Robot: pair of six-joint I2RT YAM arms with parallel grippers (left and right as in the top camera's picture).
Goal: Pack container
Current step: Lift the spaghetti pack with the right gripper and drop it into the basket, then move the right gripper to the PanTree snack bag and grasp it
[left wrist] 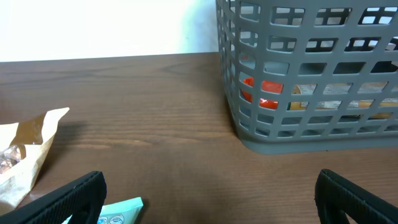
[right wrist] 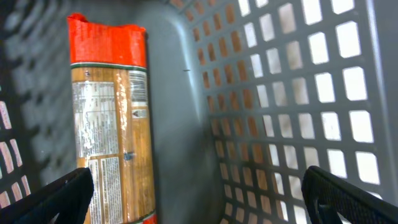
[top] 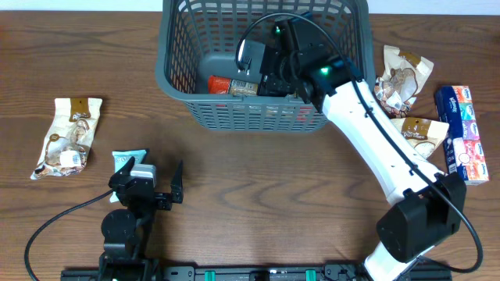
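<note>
Container: grey lattice basket at the far middle of the table.

Right arm reaches over the container's near-right rim and down inside. The right gripper hangs well above the container floor with its fingers spread wide and nothing between them. Below it, flat on the floor along the container's near wall, lies the orange packet, red end seal towards the left wall and free of both fingers. Judgement: spread fingers over a packet lying flat read as a release inside the container, though an approach cannot be ruled out.

The left gripper sits low, well to the near-left of the container and facing its left corner, fingers apart and empty. The teal packet lies just under it on the left. Judgement: a likely next pick for that arm.

- Brown pouch: flat, well left of the container.
- First pouch: just beside the container's right wall.
- Second pouch and blue box: further right and nearer.

Judgement: the items are split to either side of the container so each arm serves its own side. Packing is at an early stage. One packet is visible inside, and the arm hides part of the floor.
</note>
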